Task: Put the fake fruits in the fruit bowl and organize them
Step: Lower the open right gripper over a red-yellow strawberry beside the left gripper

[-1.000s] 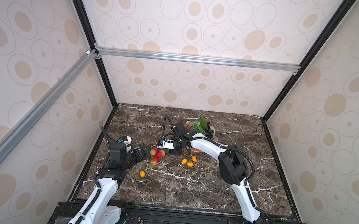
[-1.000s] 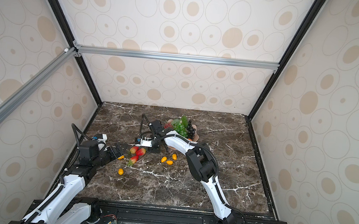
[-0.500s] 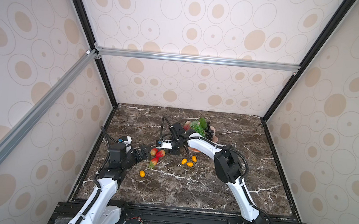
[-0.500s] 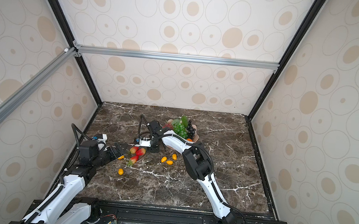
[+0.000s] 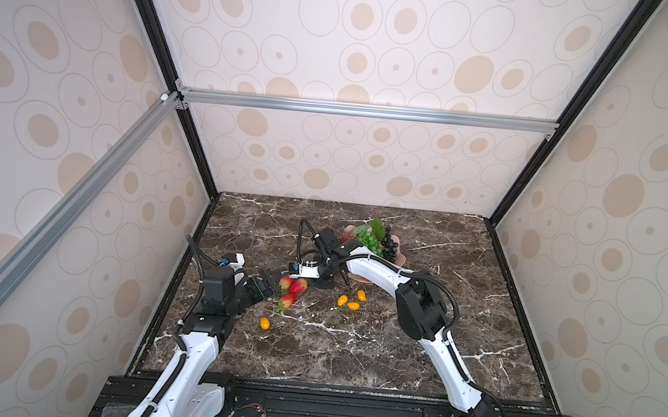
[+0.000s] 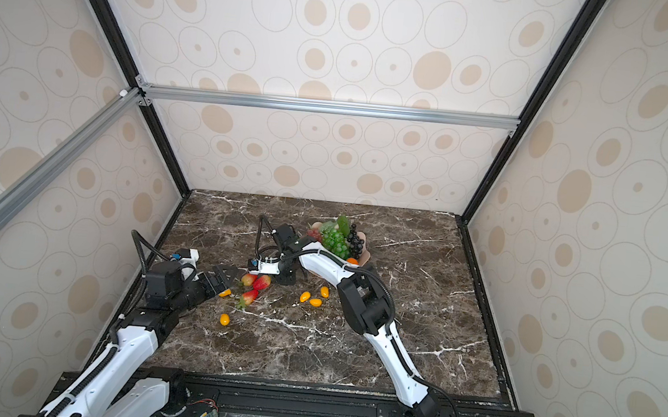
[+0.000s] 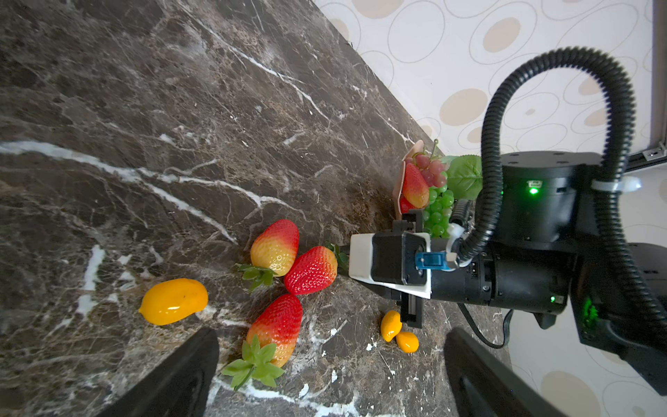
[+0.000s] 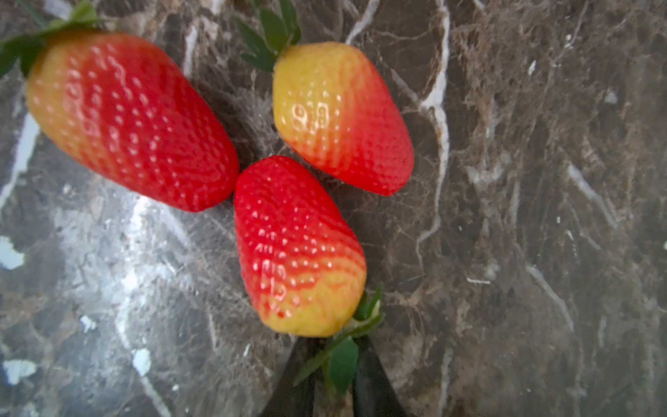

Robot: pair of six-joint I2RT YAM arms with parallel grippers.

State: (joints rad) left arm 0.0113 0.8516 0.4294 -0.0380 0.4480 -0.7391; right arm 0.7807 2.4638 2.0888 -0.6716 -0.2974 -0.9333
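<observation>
Glistening red strawberry (image 8: pixel 296 245), yellow-tinged top, green leafy cap

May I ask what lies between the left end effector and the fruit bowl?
Three strawberries lie there, with the right end effector closing around leaves of the middle strawberry, short of the fruit bowl; the left wrist view shows this.

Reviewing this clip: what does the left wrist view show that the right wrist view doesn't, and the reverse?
Left wrist only: the fruit bowl holding grapes, the yellow-orange ovals, the open left pincer and the right arm's wrist. Right wrist only: the right pincer's fingers closing around the middle strawberry's leaves. Both: the three strawberries lying together on the marble table.
</observation>
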